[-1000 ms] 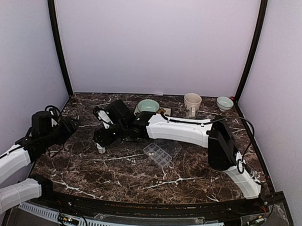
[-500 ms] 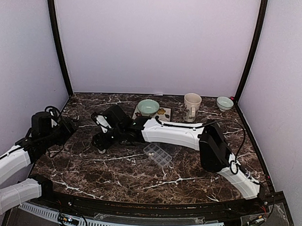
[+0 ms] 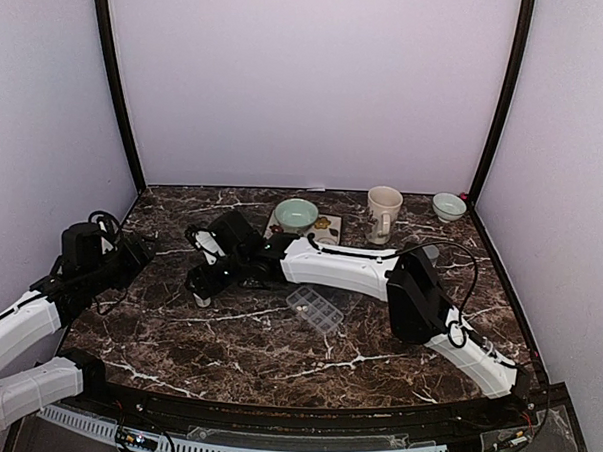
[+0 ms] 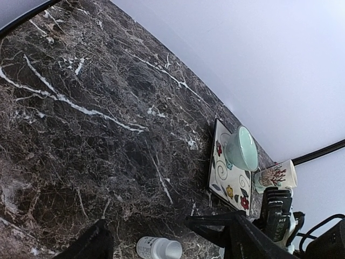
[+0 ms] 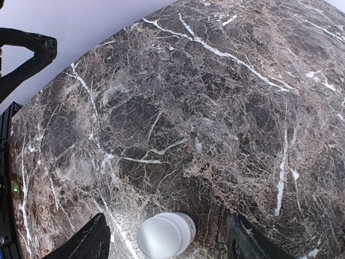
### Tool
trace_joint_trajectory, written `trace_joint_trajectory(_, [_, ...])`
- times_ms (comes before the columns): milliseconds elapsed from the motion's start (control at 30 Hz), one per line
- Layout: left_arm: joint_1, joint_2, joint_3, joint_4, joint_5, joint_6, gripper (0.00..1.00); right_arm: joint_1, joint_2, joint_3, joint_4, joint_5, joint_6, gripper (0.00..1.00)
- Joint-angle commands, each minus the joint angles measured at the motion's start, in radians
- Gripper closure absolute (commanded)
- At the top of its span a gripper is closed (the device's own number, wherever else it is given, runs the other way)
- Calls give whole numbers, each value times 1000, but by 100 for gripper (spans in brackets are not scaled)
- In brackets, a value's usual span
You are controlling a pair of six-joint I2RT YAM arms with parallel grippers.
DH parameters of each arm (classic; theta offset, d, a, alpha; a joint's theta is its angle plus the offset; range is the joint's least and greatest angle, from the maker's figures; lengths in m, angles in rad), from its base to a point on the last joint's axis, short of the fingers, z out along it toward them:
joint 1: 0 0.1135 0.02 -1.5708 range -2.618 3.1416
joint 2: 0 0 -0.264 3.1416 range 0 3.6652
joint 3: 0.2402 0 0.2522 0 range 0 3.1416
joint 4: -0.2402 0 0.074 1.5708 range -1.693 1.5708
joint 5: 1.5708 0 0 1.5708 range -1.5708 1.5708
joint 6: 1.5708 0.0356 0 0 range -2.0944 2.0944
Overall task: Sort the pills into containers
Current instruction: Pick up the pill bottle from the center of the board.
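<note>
On the counter (image 3: 376,349) left of centre, the right hand (image 3: 207,279) hangs released, fingers flanking the upright white bottle (image 5: 165,234). The left hand (image 3: 130,254), also released, sits farther off. The pill box (image 3: 315,310) lies rightward; a few pills show.

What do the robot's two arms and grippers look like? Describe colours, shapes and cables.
The left arm and right arm have smooth white shells on their long links and boxy black joints. Thin black cables loop outside near the joints. The left gripper and right gripper are black, each with two flat tapering fingers. No markings are legible.
</note>
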Motion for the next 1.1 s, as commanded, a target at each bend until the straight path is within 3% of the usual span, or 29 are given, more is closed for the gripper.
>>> trace_joint_trajectory(0, [11,-2,-7,28,9,-5,22,-10,26,48,9,-32,7,26])
trace_joint_trajectory(1067, [34,12,-24,57,37,-10,22,4,54,67,-31,-56,-11,38])
